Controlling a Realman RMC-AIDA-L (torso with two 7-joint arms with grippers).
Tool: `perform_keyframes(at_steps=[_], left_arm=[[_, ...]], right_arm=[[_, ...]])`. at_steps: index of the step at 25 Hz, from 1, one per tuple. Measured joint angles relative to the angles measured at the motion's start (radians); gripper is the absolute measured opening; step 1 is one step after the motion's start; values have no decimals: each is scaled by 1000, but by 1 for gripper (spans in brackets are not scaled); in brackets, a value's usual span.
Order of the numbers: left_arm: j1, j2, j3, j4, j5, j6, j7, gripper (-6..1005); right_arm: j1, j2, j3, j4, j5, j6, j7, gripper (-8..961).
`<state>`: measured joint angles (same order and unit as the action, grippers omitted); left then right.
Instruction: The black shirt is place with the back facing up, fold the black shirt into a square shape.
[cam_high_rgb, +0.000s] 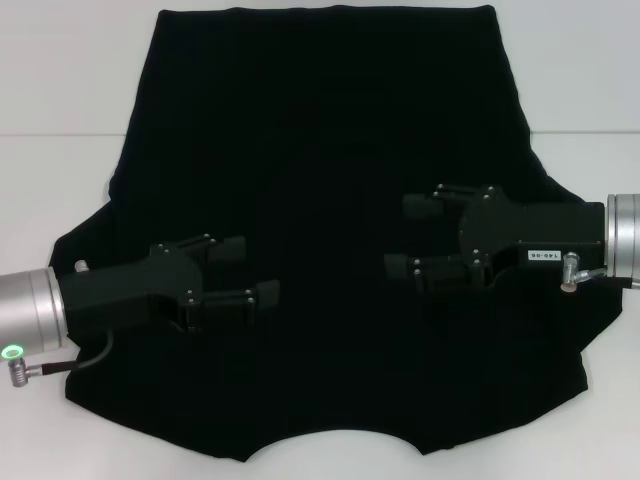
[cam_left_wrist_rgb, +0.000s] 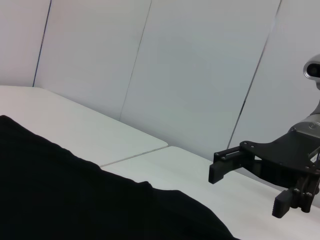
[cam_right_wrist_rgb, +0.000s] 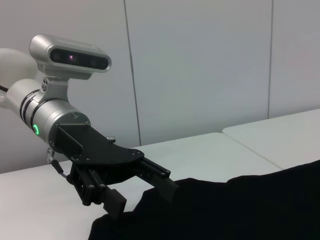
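You see the black shirt (cam_high_rgb: 330, 230) spread flat on the white surface (cam_high_rgb: 60, 90), plain side up, under both arms. Your left gripper (cam_high_rgb: 245, 272) hangs over the shirt's near-left part, your right gripper (cam_high_rgb: 415, 238) over its right-centre part. Both sets of jaws stand apart, facing each other, with no fabric between them.

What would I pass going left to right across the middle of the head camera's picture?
White table → left gripper, open over the black shirt → bare stretch of shirt → right gripper, open, facing the left one → white table again.
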<state>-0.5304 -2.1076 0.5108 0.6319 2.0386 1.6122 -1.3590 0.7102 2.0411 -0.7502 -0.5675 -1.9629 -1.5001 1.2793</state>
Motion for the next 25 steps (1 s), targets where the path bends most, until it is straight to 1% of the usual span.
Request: perform_keyframes(at_steps=[5,20,25], left_arm=[[0,2,-4,2,5,0,-7,899],[0,3,-8,4,2,0,-8,900],[2,4,-41,6,0,-42,-70,901]], right_arm=[[0,2,0,0,1,0,0,907],[2,2,0,0,12,2,-4,871],[1,2,0,4,12,5,-3,859]])
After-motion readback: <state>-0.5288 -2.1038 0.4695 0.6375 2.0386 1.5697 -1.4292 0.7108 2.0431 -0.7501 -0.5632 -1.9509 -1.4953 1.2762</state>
